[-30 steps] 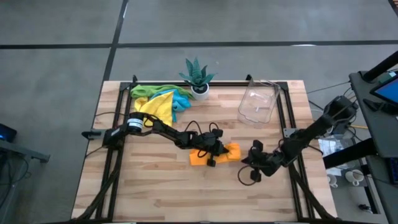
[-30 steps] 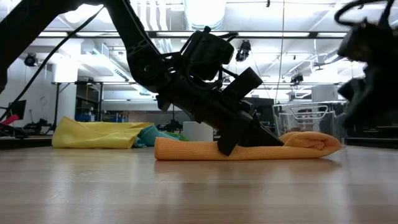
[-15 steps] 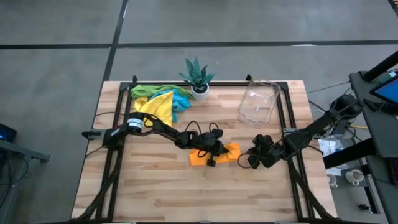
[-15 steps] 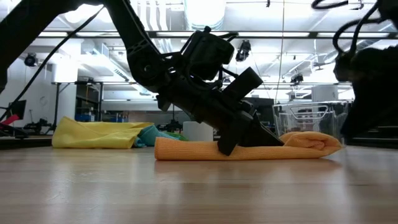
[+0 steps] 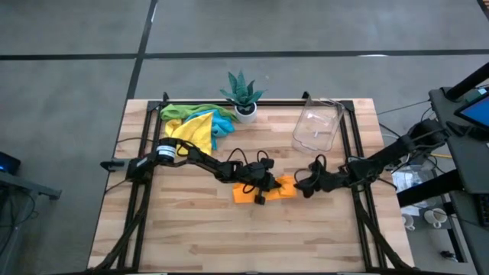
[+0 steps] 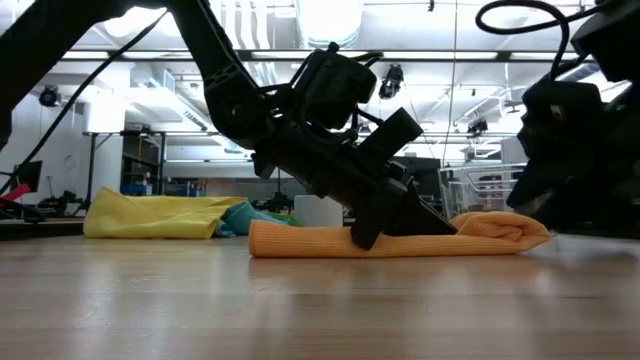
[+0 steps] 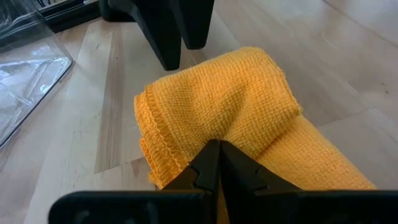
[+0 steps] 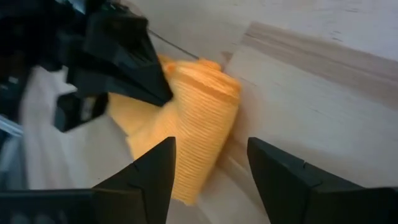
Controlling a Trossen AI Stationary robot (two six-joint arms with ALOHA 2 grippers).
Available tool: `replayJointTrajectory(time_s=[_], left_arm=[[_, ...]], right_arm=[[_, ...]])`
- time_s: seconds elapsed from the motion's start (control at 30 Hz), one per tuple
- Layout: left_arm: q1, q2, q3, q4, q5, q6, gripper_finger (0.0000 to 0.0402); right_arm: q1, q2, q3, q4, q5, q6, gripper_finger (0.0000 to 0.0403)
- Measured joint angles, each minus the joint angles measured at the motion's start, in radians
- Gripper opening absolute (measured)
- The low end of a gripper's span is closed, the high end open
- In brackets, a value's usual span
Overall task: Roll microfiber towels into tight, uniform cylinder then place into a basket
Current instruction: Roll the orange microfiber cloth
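An orange microfiber towel (image 5: 284, 186), partly rolled into a long flat bundle, lies on the wooden table's middle. My left gripper (image 5: 263, 188) is shut, with its tips down on the bundle. Just off the bundle's right end (image 8: 205, 93) stands my right gripper (image 5: 302, 184), open; in the right wrist view its two fingers stand apart, short of that end. The basket (image 5: 317, 126), clear plastic, stands at the far right. More towels, yellow, green and blue (image 5: 195, 124), lie heaped at the far left. My left gripper presses its shut fingertips (image 7: 217, 163) onto the top of the orange towel's middle (image 7: 214, 127). The fingers slant down from the table's left side, along the bundle (image 6: 300, 240). The towel lies flat on the table under them.
A spiky green plant in a white pot (image 5: 243, 95) stands at the far edge between the towel heap and the basket. A black frame (image 5: 351, 145) runs along the table's sides. Bare wood lies along the near half of the table (image 5: 229, 237).
My right gripper has moved from the near right toward the far edge and up to the orange towel's right end, rolling its wrist and opening its fingers on the way. The left gripper and the towel have kept still.
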Motion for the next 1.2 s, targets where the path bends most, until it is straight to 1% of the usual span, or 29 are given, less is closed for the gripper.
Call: replayJointTrajectory(time_s=[0.1,0.2,0.37,0.47,0.63,0.8,0.9,1.0,1.2], left_arm=[[0.0,0.0,0.0,0.0,0.0,0.0,0.0],[0.0,0.0,0.0,0.0,0.0,0.0,0.0],[0.0,0.0,0.0,0.0,0.0,0.0,0.0],[0.0,0.0,0.0,0.0,0.0,0.0,0.0],[0.0,0.0,-0.002,0.001,0.0,0.0,0.0],[0.0,0.0,-0.002,0.0,0.0,0.001,0.0],[0.0,0.0,-0.004,-0.001,-0.003,0.002,0.0],[0.0,0.0,-0.004,-0.009,-0.032,0.021,0.0],[-0.001,-0.001,-0.005,-0.016,-0.042,0.037,0.0]], right_arm=[[-0.005,0.003,-0.017,0.057,0.001,0.011,0.0196],[-0.005,0.007,-0.024,0.052,0.001,0.05,0.0196],[-0.004,0.062,-0.024,0.13,0.0,0.083,0.0196],[-0.004,0.122,-0.008,0.16,0.001,0.088,0.0196],[-0.005,0.207,0.041,0.164,-0.008,0.073,0.0191],[-0.005,0.211,0.075,0.186,-0.037,0.055,0.0182],[-0.002,0.199,0.08,0.188,-0.037,0.055,0.0171],[0.002,0.2,0.08,0.184,-0.038,0.058,0.0156],[0.002,0.225,0.082,0.182,-0.045,0.059,0.0101]])
